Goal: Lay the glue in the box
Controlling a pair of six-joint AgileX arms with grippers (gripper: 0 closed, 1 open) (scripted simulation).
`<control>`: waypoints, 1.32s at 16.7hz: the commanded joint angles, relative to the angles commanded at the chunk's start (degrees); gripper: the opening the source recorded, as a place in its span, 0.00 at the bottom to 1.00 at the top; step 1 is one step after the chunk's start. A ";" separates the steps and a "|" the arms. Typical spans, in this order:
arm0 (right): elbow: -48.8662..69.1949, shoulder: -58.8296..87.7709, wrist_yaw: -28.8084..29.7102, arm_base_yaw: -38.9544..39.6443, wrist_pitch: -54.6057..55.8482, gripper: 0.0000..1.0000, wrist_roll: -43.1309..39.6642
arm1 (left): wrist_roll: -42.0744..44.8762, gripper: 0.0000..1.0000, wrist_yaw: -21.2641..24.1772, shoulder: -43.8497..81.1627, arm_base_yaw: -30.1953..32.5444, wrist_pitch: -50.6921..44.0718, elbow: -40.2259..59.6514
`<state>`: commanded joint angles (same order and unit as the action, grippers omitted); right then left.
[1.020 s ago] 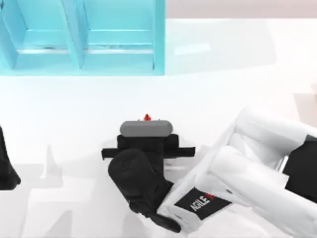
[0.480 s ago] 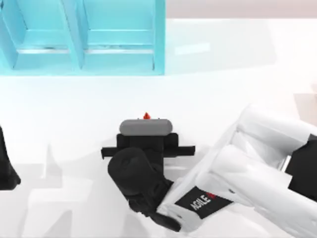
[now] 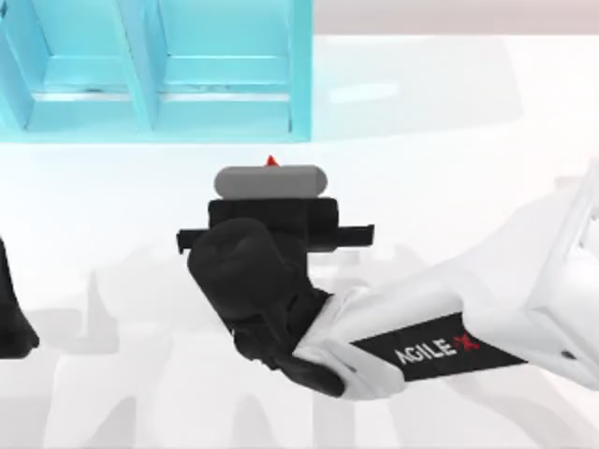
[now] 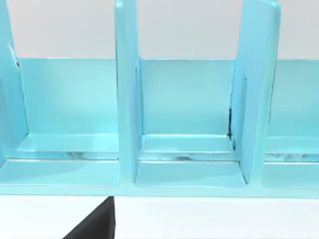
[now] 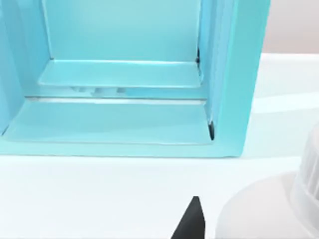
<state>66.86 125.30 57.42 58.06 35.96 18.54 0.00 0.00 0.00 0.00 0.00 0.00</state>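
Right arm: reaches from 4 o'clock to mid-table, wrist pointing toward 12.
Right gripper (image 3: 270,192): fingers closed on the glue.
Glue (image 3: 270,162): red tip at gripper front; white bottle (image 5: 279,209) near wrist camera.
Box (image 3: 301,70): blue, at 11 o'clock, beyond glue.
Left arm: parked at 9 o'clock edge.

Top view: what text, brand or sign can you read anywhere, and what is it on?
"AGILE X", white letters with a red X, on the black panel of the right arm.
The glue shows just a red cap tip past the right pincer; no label readable.
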 joint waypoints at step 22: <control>7.39 -10.78 -29.60 -19.62 -26.95 0.00 49.62 | 0.00 1.00 0.00 0.00 0.00 0.00 0.00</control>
<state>74.24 114.53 27.82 38.43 9.02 68.16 0.00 0.00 0.00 0.00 0.00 0.00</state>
